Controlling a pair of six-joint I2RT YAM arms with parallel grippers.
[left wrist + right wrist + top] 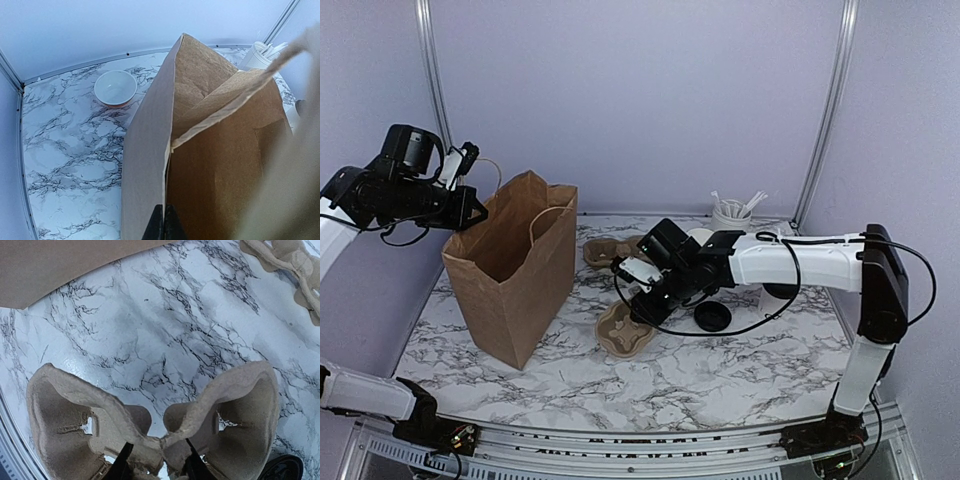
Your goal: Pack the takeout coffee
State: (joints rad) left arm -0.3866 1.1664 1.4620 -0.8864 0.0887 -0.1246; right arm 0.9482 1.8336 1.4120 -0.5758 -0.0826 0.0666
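**At the carrier's ridge, with the bag held open**

Between the two wells of the cup carrier (65,410), my right gripper (159,462) pinches the centre ridge, one finger on each side. My left gripper (163,225) is closed on the rim of the paper bag (215,165), holding its mouth open. The coffee is not packed yet. A white cup (115,87), which I take for it though I can read no lettering, stands open behind the bag near the back wall. The black lid (712,316) lies on the table (740,370) just right of the carrier. To do this well I should centre the pinch so the carrier hangs level, lift straight, steer clear of the lid, and hold the bag's rim steady.
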